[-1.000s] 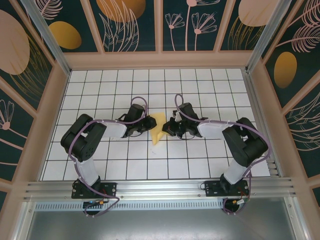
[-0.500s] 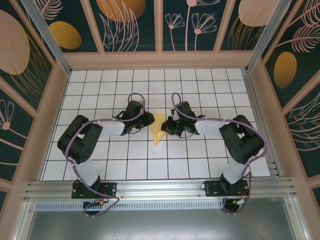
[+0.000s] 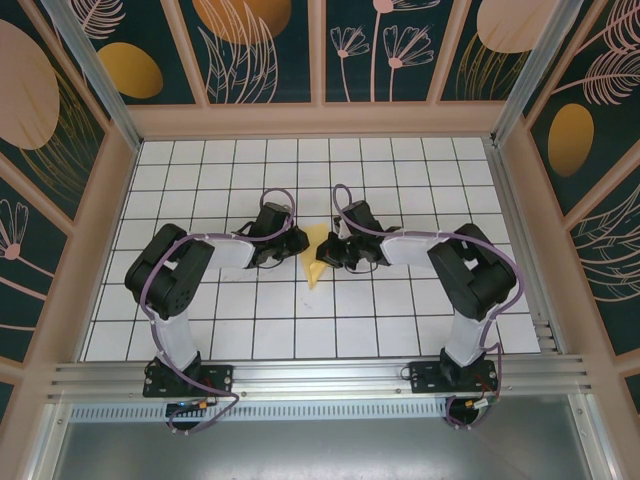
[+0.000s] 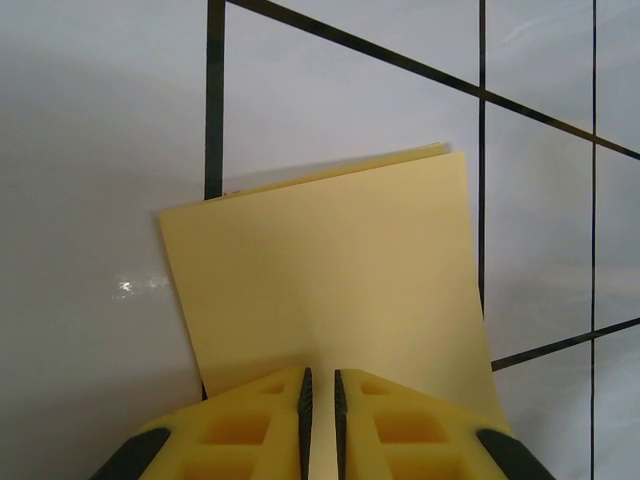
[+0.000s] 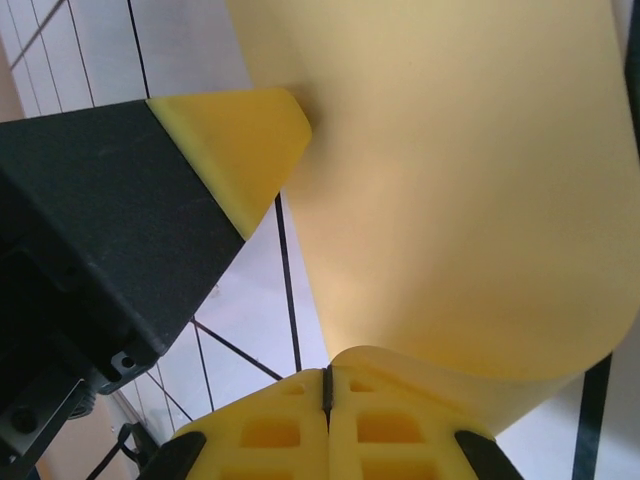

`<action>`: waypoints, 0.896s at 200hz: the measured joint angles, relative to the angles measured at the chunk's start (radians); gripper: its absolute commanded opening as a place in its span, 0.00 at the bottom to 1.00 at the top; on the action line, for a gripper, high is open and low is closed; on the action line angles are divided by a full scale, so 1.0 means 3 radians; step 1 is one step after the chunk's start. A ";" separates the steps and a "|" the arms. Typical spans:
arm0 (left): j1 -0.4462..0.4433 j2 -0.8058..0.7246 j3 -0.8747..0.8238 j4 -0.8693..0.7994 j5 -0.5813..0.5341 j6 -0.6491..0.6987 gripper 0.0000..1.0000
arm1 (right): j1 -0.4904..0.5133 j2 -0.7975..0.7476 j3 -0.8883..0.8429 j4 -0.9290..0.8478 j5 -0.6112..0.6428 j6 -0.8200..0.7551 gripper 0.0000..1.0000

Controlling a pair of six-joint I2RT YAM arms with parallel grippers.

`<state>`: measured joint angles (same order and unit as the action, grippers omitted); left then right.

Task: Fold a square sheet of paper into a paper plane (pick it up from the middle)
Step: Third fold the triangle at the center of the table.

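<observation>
The square sheet of paper [image 4: 330, 270] lies about in the middle of the table [image 3: 200, 330], well apart from all its edges, between the two arms. It is already doubled: in the left wrist view two layers show at its far edge.

The left gripper [image 4: 320, 378] stands over the near edge of the sheet, its jaws almost together with only a thin slit between them. I cannot tell if they pinch the paper or only press on it. The right gripper [image 5: 328, 375] is clenched, and the curled-up edge of the sheet meets its tips, so it seems to hold that edge. From there the paper bends upward in a soft arc.

I judge that a fold is now in hand, with one side held down and the other lifted. The next move calls for carrying the lifted edge over in line with the opposite edge. The sheet must not slip under the left side, and then the crease should be pressed flat.
</observation>
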<state>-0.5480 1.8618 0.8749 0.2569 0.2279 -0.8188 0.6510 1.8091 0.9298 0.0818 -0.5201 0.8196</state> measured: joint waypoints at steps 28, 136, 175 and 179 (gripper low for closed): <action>0.0000 0.0001 0.0004 -0.0003 0.0001 0.0013 0.17 | 0.0018 0.0038 0.0047 -0.0024 0.0011 -0.0034 0.05; 0.0000 0.0001 0.0005 -0.0003 0.0028 0.0013 0.17 | 0.0086 0.0214 0.0170 -0.0098 0.0011 -0.0214 0.05; 0.0000 0.0001 0.0005 -0.0001 0.0037 0.0013 0.17 | 0.0086 0.0249 0.0172 -0.0097 0.0024 -0.0212 0.06; 0.0000 0.0001 0.0005 -0.0003 0.0037 0.0013 0.17 | 0.0086 0.0252 0.0172 -0.0097 0.0027 -0.0211 0.06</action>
<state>-0.5480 1.8622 0.8764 0.2562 0.2390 -0.8150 0.6769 1.8847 0.9813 0.0528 -0.5121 0.7563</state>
